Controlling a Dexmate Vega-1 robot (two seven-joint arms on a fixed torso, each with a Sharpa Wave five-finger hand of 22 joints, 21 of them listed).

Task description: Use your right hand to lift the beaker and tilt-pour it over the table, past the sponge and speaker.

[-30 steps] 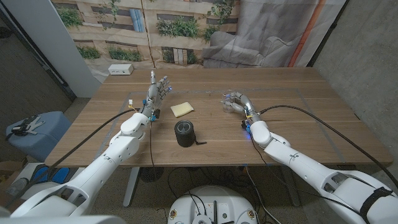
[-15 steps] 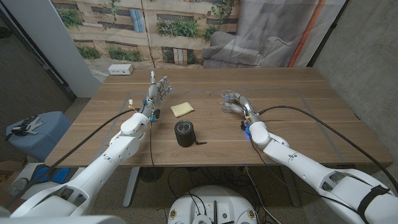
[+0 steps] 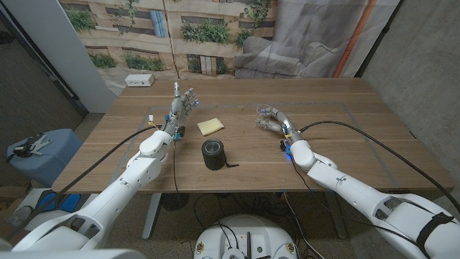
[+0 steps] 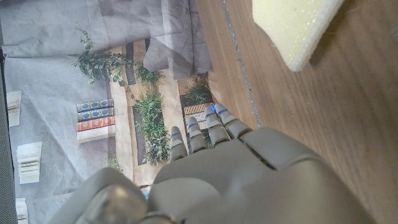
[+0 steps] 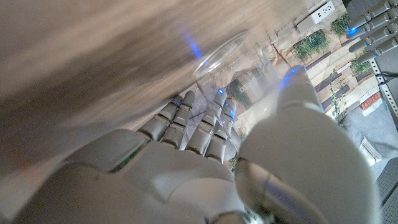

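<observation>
Nearby, right hand (image 3: pixel 270 119) fingers grasping clear beaker (image 5: pixel 239 59), sponge (image 3: pixel 210 126) and speaker (image 3: pixel 213 154) between hands, left hand (image 3: pixel 184 103) released.

— Where's the right hand (image 3: pixel 271 118)?
— Out ahead on its stretched arm, fingers (image 5: pixel 205 127) curled around something clear, thumb opposite.
— And the left hand (image 3: pixel 183 103)?
— Raised upright, fingers (image 4: pixel 211 127) straight together, holding nothing.

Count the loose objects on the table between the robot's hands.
2: a yellow sponge near the left hand, and a black speaker nearer the robot. The right hand grips a clear beaker.
</observation>
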